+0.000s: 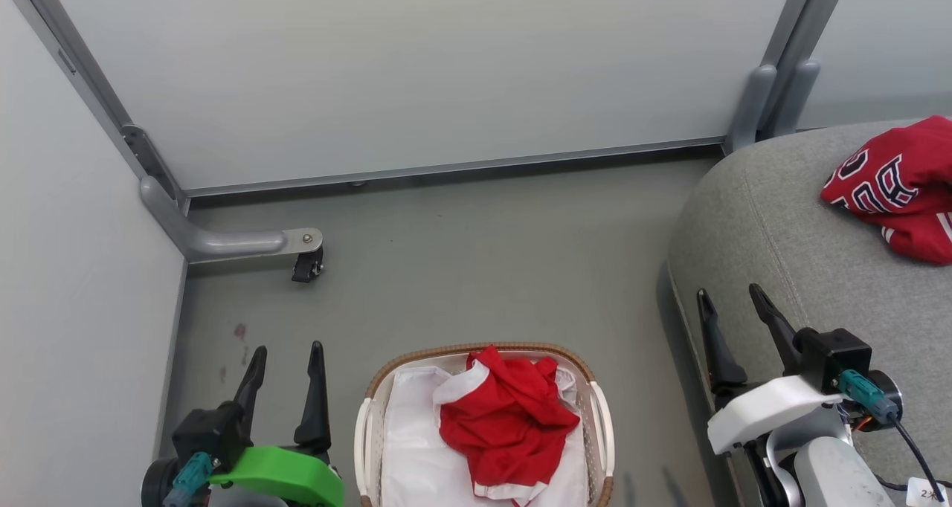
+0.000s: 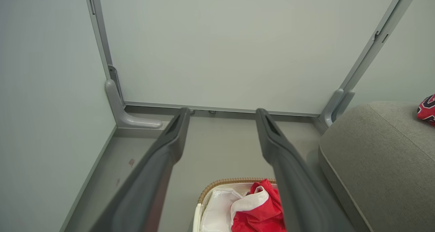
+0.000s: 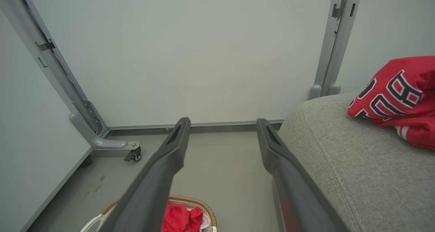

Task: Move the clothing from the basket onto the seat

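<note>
A plain red garment with white trim (image 1: pixel 506 418) lies crumpled in the white basket (image 1: pixel 599 418) at the bottom centre of the head view, on its white liner; it also appears as the red garment (image 2: pixel 261 211) and the red garment (image 3: pixel 180 220) in the wrist views. A red jersey with black-and-white lettering (image 1: pixel 896 187) rests on the grey seat (image 1: pixel 773 224) at the right, the jersey (image 3: pixel 397 99) lying on the seat (image 3: pixel 340 164). My left gripper (image 1: pixel 286 362) stands open left of the basket. My right gripper (image 1: pixel 732 302) is open over the seat's left edge. Both hold nothing.
Pale partition panels close the back and left, with grey posts and a wheeled foot (image 1: pixel 305 258) on the grey floor (image 1: pixel 483 262). Bare floor lies between basket, panels and seat. A second post base (image 1: pixel 766 105) stands behind the seat's corner.
</note>
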